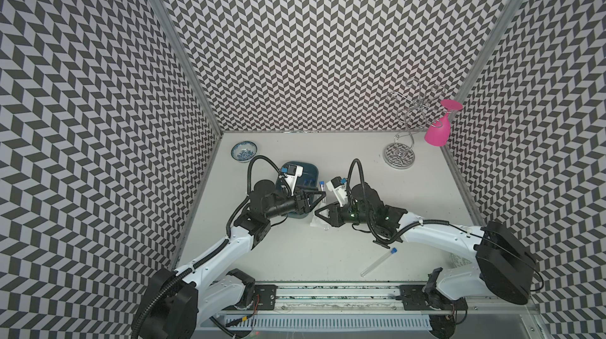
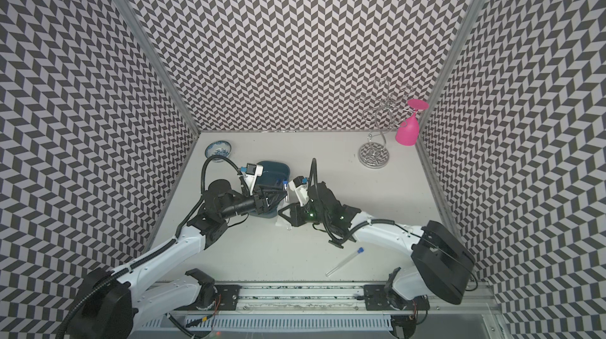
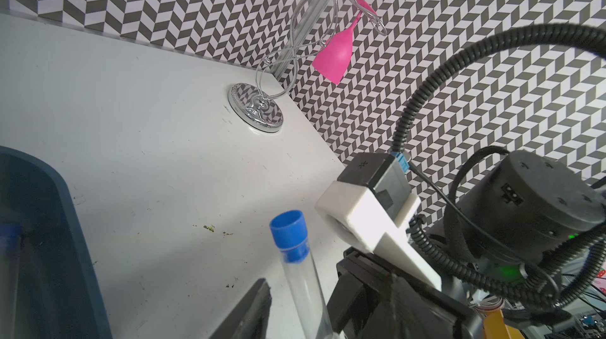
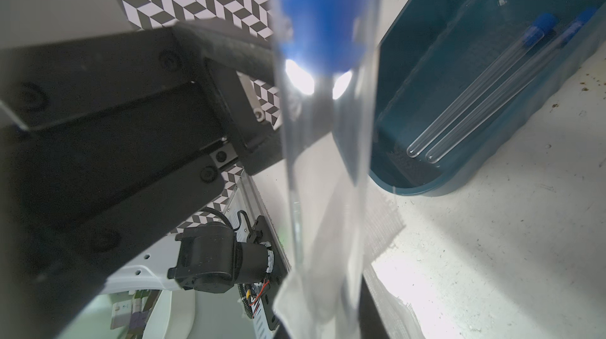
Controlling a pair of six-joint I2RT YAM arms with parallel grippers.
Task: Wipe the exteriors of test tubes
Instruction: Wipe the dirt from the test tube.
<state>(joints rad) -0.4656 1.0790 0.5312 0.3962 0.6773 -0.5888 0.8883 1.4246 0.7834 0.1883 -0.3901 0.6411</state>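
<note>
Test tube [image 3: 300, 275]: lower end wrapped in wipe [image 4: 311, 294].
Right gripper [image 1: 316, 214]: clamped on wipe; pinch lightly.
Left gripper [image 1: 324, 195]: jaws apart; clamp near cap [image 3: 290, 232] before sliding.

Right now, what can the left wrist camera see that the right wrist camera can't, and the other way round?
Only the left wrist view shows the pink plastic goblet hanging upside down on the chrome wire rack. Only the right wrist view shows two clear test tubes with blue caps lying side by side inside the dark teal plastic tub, and a thin white wipe sheet around the lower end of the clear blue-capped test tube held up between the arms. Both show that held tube, the tub and the white tabletop.
</note>
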